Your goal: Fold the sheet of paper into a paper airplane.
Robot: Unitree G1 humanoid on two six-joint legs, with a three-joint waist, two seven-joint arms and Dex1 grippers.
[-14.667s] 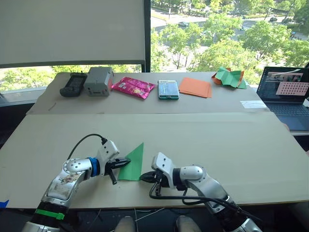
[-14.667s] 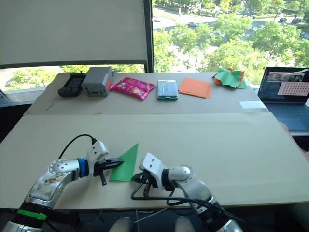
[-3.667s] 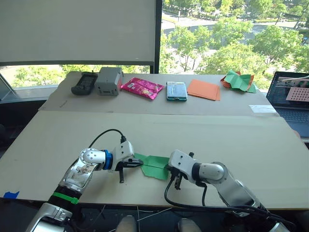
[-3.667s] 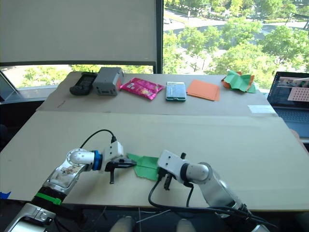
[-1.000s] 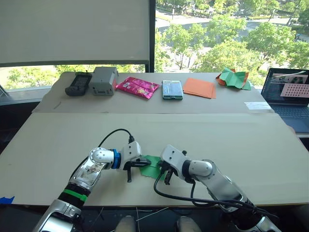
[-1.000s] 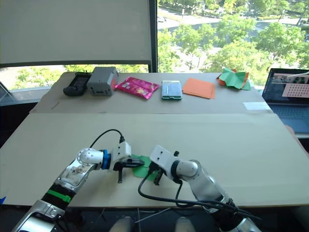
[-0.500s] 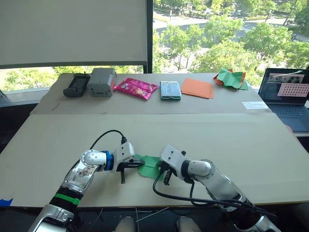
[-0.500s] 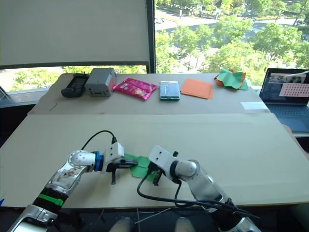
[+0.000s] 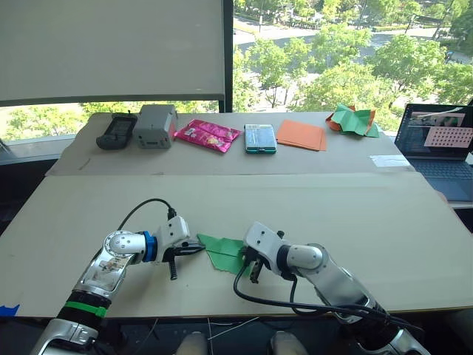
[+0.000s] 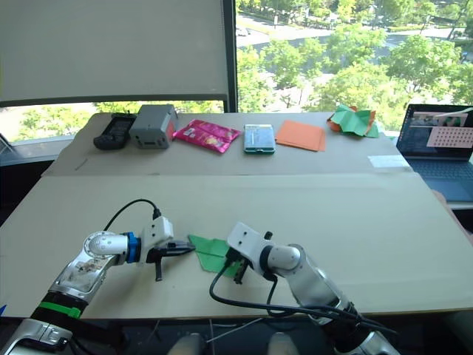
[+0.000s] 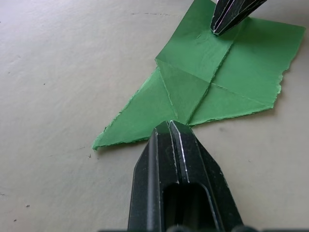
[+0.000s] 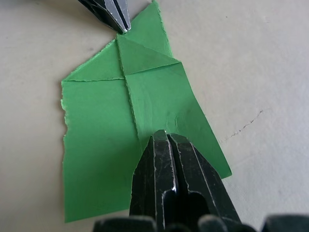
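We judge the task roughly half done: the sheet of paper [image 9: 223, 251], lying flat between the clenched left gripper [image 9: 198, 249] and clenched right gripper [image 9: 247, 260], has nose folds, while wing folds remain.

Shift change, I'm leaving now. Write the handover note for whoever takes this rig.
Left pincer: shut, tip at the paper's edge, at the centre crease.
Right pincer: shut, tip pressing on the sheet's other end.
Sheet of paper: flat on the near table, partly folded, creased down the middle, one end coming to a point.
Done: centre crease and some corner folds.
Left: remaining folds; it is not yet a slim airplane.
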